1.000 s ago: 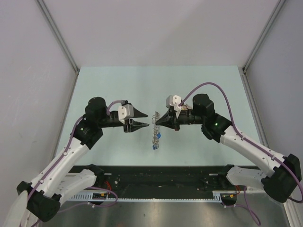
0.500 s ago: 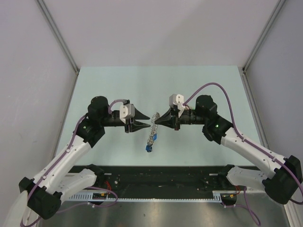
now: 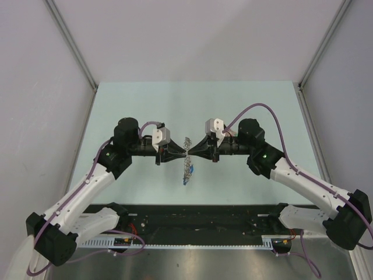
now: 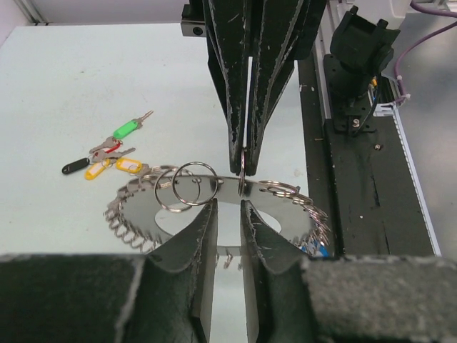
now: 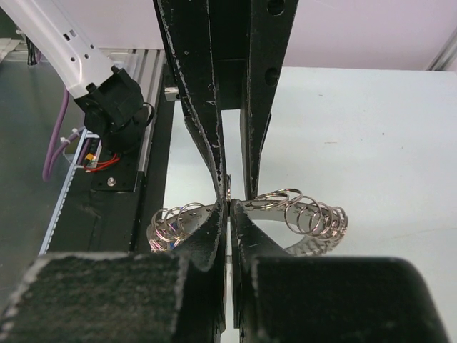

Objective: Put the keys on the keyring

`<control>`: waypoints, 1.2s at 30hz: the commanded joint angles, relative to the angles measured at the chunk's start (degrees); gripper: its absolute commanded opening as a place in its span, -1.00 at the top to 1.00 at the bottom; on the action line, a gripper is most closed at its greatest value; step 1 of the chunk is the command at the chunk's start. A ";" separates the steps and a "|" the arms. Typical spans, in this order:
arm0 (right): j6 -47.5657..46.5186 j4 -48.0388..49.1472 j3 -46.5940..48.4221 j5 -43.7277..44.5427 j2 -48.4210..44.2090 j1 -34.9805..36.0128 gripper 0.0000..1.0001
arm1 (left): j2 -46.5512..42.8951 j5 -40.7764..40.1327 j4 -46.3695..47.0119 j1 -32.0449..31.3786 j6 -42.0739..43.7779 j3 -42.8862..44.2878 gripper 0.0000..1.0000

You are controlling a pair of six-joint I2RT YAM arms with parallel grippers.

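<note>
Grey keyring [image 4: 139, 207] between black fingers [image 4: 200, 257]

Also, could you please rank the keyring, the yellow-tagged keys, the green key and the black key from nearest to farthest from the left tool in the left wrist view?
1. keyring: at the left tool's fingertips.
2. yellow-tagged keys: on the table, beyond, left.
3. green key: a bit farther up.
4. black key: farthest, at the far left.

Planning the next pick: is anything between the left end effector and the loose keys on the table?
Only the keyring itself: it sits at the left end effector, with the right end effector shut on its far rim. The keys lie beyond it on the table.
</note>
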 commanded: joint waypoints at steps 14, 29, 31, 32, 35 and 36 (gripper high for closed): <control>-4.40 -0.52 0.57 3.89 0.44 1.36 1.00 | -0.48 1.69 -1.85 -0.96 1.89 2.75 0.49; -4.75 -0.25 0.57 3.01 0.97 1.89 1.00 | 0.48 1.25 -2.46 -1.04 1.71 3.28 0.63; -4.75 -0.43 0.66 2.83 1.14 1.98 1.00 | 0.57 1.08 -2.46 -1.04 1.80 3.28 0.63; -4.92 -0.60 0.75 2.92 1.32 2.06 1.00 | 0.66 1.07 -2.64 -1.04 1.80 3.28 0.63; -5.19 -0.96 1.01 2.83 1.14 2.15 1.00 | 0.83 1.25 -3.07 -1.31 1.97 3.46 0.68; -5.36 -1.04 1.01 2.83 1.40 2.15 1.00 | 0.92 1.16 -3.16 -1.22 2.06 3.54 0.73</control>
